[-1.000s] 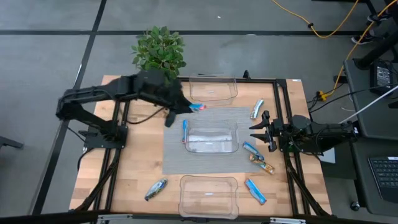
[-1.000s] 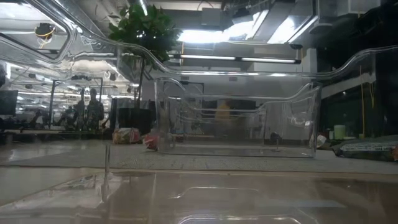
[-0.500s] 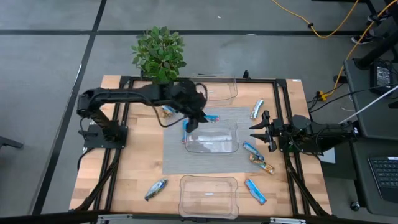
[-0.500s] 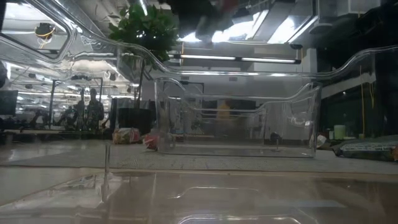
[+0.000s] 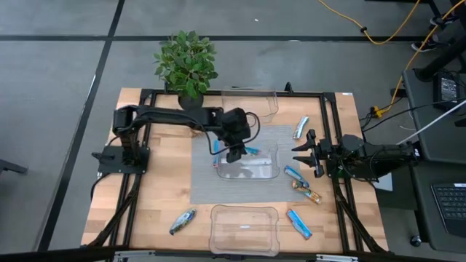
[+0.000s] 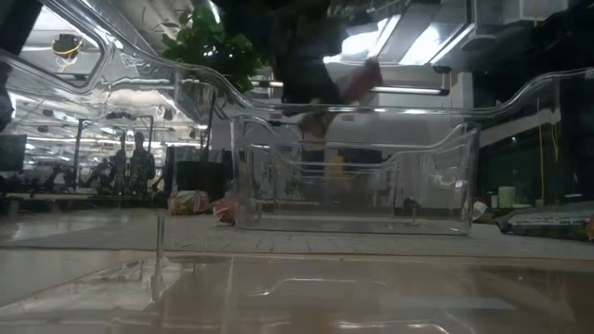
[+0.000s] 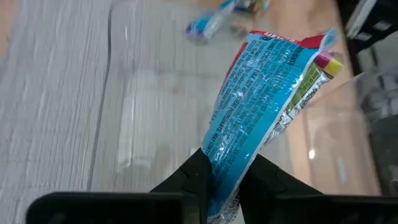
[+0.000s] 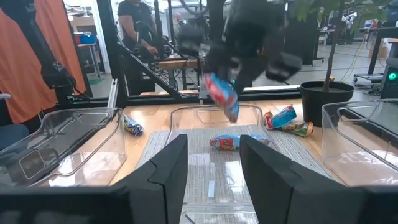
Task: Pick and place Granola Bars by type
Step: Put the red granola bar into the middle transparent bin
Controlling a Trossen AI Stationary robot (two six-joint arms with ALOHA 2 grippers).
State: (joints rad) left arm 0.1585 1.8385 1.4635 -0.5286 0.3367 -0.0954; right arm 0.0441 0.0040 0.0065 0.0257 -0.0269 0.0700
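hovering: left claw (image 5: 235, 154) pinching blue bar (image 7: 261, 106) above middle bin's rim (image 5: 275, 149) | right claw (image 5: 297, 158) spread, beside mat edge

The left gripper (image 5: 237, 155), jaws clamped on a blue bar (image 7: 261, 109), moves down from just past the middle bin's far edge, by the plant, to above the middle bin (image 5: 273, 173); its arm now stretches across the counter.

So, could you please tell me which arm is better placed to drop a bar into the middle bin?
The left. Its gripper already holds a blue bar above the middle bin, while the right gripper waits empty, jaws open, at the table's right side.
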